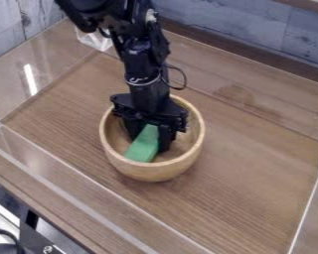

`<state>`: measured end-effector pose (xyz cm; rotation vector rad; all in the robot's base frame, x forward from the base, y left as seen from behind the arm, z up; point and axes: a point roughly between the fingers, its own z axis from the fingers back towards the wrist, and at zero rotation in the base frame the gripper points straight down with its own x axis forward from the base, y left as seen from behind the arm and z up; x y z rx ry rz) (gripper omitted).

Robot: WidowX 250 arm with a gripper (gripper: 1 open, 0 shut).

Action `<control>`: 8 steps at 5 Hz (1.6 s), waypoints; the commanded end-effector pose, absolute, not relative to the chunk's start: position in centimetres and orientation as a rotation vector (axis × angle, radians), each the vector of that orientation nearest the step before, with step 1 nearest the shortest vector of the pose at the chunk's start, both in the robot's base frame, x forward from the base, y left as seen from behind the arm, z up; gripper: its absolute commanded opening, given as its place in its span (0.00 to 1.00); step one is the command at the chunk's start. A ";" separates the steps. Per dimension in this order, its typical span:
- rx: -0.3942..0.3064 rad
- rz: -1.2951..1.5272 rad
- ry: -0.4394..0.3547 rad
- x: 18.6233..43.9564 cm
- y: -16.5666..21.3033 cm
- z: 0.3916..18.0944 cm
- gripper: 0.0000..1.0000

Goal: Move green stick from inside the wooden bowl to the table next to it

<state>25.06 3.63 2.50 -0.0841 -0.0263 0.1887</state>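
The wooden bowl (138,171) stands on the dark table (254,169) near the middle. Inside it lies the green stick (146,146), tilted, its upper end between the black fingers of my gripper (150,129). The gripper reaches straight down into the bowl from above and is shut on the stick's top end. The stick's lower end rests on the bowl's pale inside, toward the front left.
Clear acrylic walls (23,79) edge the tabletop on the left, front and right. Bare wood-grain surface lies to the right and left of the bowl. The black arm (128,40) rises from the bowl toward the upper left.
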 end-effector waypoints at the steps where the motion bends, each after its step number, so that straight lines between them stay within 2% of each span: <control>1: -0.084 0.208 -0.059 25.5 4.3 3.5 0.00; 8: -0.125 0.236 -0.068 26.0 4.3 4.4 0.00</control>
